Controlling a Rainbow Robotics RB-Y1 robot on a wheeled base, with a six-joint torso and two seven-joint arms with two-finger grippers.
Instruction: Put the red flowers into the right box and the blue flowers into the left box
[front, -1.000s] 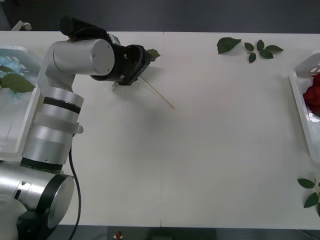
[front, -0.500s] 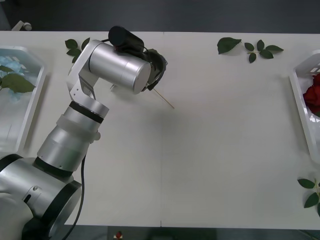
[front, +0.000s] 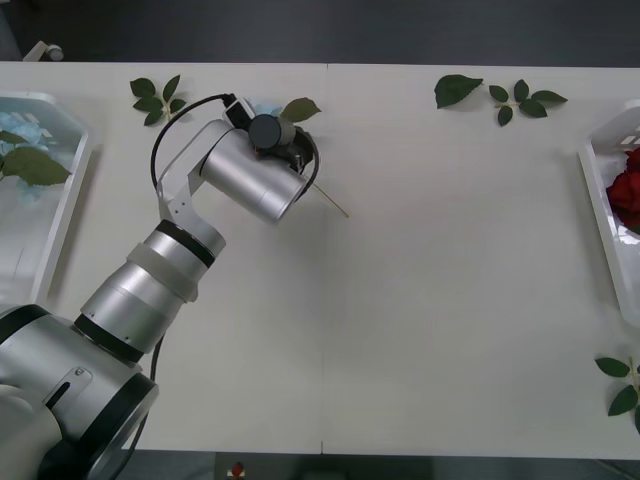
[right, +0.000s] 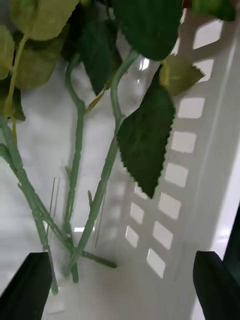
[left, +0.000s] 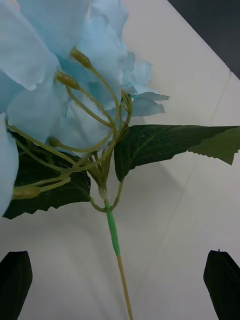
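Since the earlier frames the left arm had swung away from the left box (front: 70, 200) and turned over the blue flower (front: 268, 108) lying on the table (front: 420, 300), so that its wrist now pointed down at the bloom. The left pincer (left: 120, 285) hung above that flower with its two black fingertips (left: 15, 277) spread wide to either side of the thin stem, touching nothing and holding nothing. The pale blue petals and large green leaves lay just beyond the fingers, the stem running back between them. In the front view a leaf of this flower (front: 299, 108) and the bare end of its stem (front: 333, 203) stuck out from under the arm. Another blue flower (front: 18, 140) lay in the left box, well apart from the one on the table. A red rose (front: 630, 195) lay in the right box (front: 600, 190) at the far side of the table. The right pincer (right: 120, 287) was inside the right box, fingers wide apart and gripping nothing, just above the green rose stems (right: 102, 175). Loose leaf sprigs (front: 155, 97) lay near the blue flower on the table.
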